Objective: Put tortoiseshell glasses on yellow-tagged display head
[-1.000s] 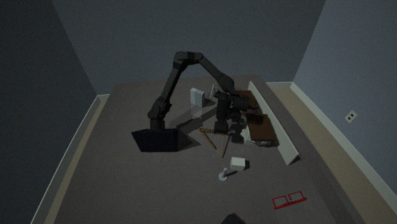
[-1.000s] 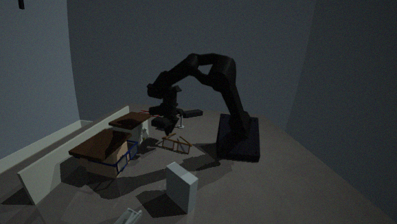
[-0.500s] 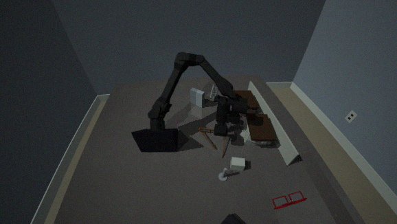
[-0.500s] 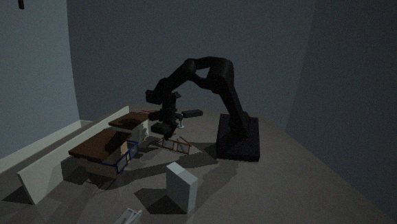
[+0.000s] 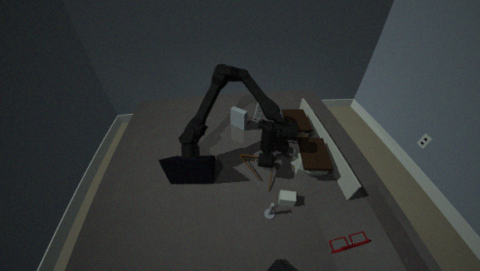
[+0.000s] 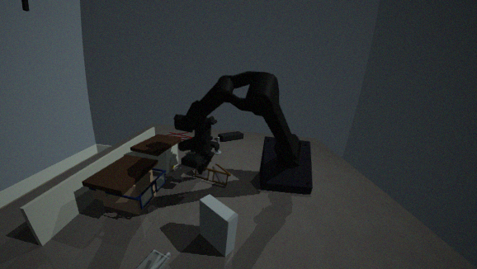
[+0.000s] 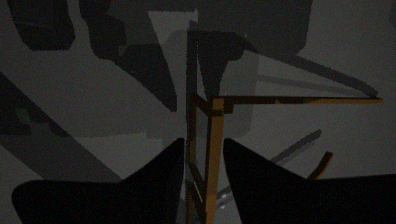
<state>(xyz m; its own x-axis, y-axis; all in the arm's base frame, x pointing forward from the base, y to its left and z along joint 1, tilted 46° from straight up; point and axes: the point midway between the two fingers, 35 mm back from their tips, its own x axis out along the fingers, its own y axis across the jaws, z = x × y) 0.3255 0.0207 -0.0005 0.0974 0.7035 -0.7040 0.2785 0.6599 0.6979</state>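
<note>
The tortoiseshell glasses [image 5: 252,168] [image 6: 223,169] [image 7: 215,145] are on the table, temples spread. In the wrist view their front bar runs between my fingertips, with a gap on either side. My gripper [image 5: 266,165] [image 6: 201,168] [image 7: 203,144] points down over them, partly open. One display head [image 5: 317,155] [image 6: 154,144] has a brown top and a small yellow tag [image 5: 294,168] [image 6: 174,167] low at its front; its face is mostly hidden. The other head [image 5: 297,120] [image 6: 121,173] wears blue glasses [image 6: 140,202].
A long pale panel [image 5: 337,155] [image 6: 54,210] stands behind both heads. A pale upright box [image 5: 238,118] [image 6: 218,224] and clear glasses [image 6: 154,259] are on one side. A white block [image 5: 287,198], a small round-based stand [image 5: 270,214], red glasses [image 5: 350,245] and a dark box [image 6: 231,136] are on the other.
</note>
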